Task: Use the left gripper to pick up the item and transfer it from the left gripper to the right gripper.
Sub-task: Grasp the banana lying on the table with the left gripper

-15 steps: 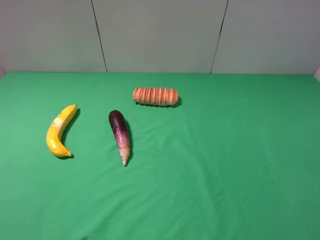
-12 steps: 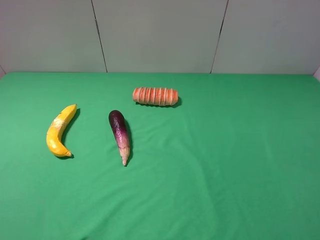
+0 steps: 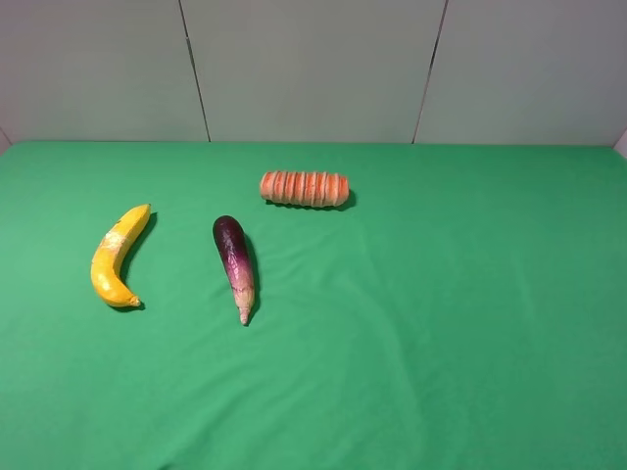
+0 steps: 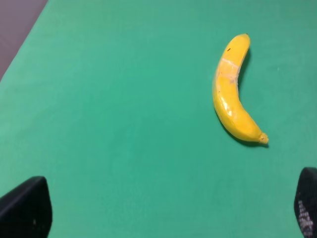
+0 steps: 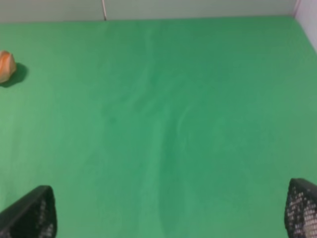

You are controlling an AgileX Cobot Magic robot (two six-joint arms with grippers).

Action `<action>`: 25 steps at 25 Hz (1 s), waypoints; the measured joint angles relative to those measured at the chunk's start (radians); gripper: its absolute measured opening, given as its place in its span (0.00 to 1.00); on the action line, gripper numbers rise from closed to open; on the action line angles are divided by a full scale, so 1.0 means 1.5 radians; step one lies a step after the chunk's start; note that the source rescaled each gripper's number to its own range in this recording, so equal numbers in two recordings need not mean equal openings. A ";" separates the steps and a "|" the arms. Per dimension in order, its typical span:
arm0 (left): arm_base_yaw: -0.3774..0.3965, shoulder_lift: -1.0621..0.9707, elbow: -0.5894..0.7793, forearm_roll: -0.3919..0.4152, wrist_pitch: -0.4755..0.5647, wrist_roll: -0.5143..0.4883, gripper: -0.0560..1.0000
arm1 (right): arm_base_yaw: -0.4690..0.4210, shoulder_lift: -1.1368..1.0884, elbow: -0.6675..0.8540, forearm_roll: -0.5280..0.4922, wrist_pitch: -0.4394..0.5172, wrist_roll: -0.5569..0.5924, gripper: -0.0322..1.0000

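Two claws were seen spread and empty: left claw (image 4: 166, 210), right claw (image 5: 165, 213). The banana (image 4: 232, 94) was seen well ahead of the left claw; judged light, stiff, slick, best pinched mid-curve.

we find no readable text, labels, brands, numbers or signs anywhere in these views, on any object or surface here.

Only the black fingertips (image 4: 27, 208) of the left tool (image 4: 166, 208) are being shown; the rest is being cut off by the picture's edge. The right tool (image 5: 166, 210) is being cut off the same way. The orange roll (image 5: 5, 66) is being half cut off and blurred in the right wrist view.
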 joint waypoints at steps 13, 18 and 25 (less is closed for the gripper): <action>0.000 0.000 0.000 0.004 0.000 0.000 0.98 | 0.000 0.000 0.000 0.000 0.000 0.000 1.00; 0.000 -0.001 0.000 0.015 0.000 0.000 0.98 | 0.000 0.000 0.000 0.000 0.000 0.000 1.00; 0.000 0.001 -0.034 0.017 0.002 0.000 0.98 | 0.000 0.000 0.000 0.000 0.000 0.000 1.00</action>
